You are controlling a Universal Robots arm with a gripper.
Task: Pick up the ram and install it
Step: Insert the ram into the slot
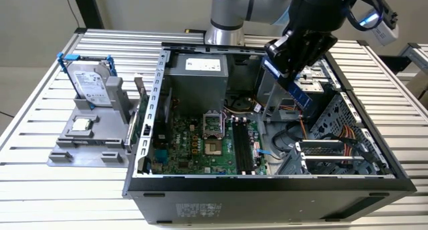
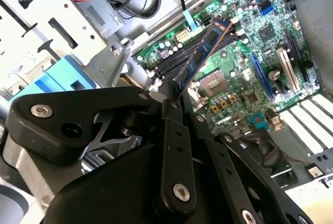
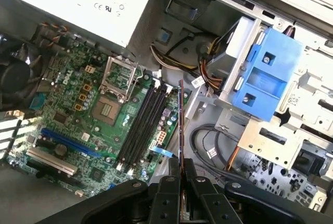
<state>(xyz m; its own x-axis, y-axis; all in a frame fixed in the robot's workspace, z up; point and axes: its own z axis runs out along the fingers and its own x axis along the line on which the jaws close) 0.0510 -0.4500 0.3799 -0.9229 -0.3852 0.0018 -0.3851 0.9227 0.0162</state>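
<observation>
The end effector (image 1: pixel 287 69) is clamped around the middle of the ram (image 1: pixel 302 93). The stick hangs slanted in the air above the open computer case (image 1: pixel 267 182), to the exterior view's right of the motherboard's long black slots (image 1: pixel 242 142). In the second wrist view the ram (image 2: pixel 203 52) juts out past the fingertips over the board and touches nothing. The pick-up looks done, the install not. I judge that seating calls for the long edge level and lined up over a slot. White labels sit on the power supply (image 1: pixel 197 77) and on the hard drive (image 1: pixel 90 84) standing on the bench (image 1: pixel 40 190), but most of their print cannot be made out.
</observation>
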